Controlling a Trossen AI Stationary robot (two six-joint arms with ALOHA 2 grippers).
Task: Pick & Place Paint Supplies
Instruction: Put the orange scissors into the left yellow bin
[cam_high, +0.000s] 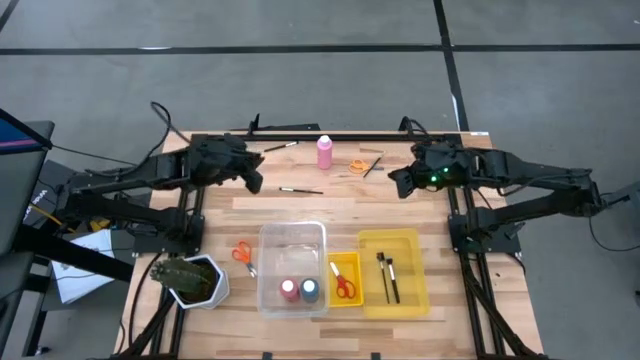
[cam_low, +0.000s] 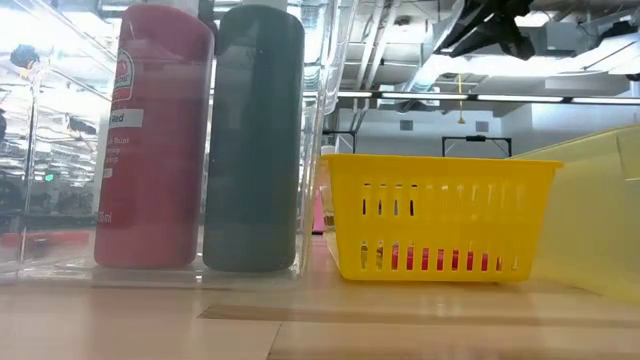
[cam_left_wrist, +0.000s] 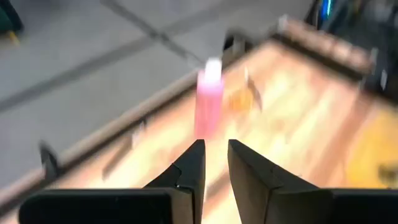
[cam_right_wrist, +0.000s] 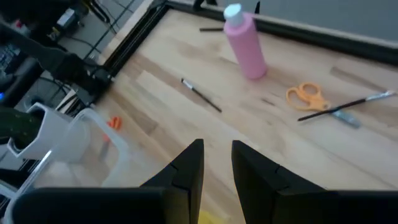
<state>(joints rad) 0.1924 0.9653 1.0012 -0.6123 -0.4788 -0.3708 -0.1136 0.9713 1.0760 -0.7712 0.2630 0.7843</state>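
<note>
mid table (cam_high: 400, 205) bare wood, open | far edge: pink bottle (cam_high: 325, 151), orange scissors (cam_high: 357, 166), brushes (cam_high: 300, 190) clutter

- Robotics lab or industrial test hall
- Wooden table (cam_high: 330, 205) on grey concrete floor (cam_high: 300, 70) with dark taped lines
- Exposed ceiling ducts (cam_low: 440, 55), strip lighting far behind
- Loose cables (cam_high: 150, 310) beside table, left

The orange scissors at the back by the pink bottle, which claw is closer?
The right claw. It sits just beside the orange scissors; the left claw is farther off, past the pink bottle.
</note>
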